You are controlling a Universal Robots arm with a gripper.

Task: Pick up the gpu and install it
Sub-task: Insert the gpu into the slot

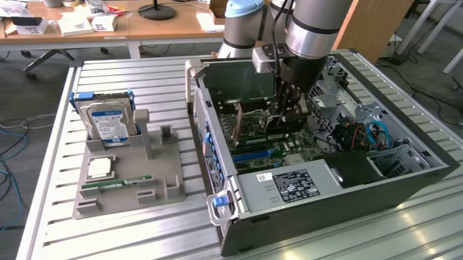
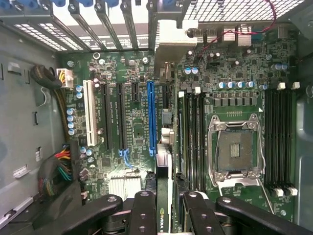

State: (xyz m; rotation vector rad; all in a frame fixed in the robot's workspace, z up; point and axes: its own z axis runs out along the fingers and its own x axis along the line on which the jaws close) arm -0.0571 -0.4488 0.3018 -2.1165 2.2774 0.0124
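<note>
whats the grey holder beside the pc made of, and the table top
The grey holder looks like matte plastic, perhaps printed: dull, even grey, blocky slots. The table top looks like bare aluminium: silvery ribbed slats catching glare.

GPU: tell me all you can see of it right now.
The gpu is seen edge-on in the wrist view: a slim dark card with a green logo patch, clamped on both faces by the gripper fingers. What looks like its silvery metal bracket sits at the far end, near the rear slot covers. It stands upright over the motherboard, alongside the long blue slot; whether it is seated can't be told.
</note>
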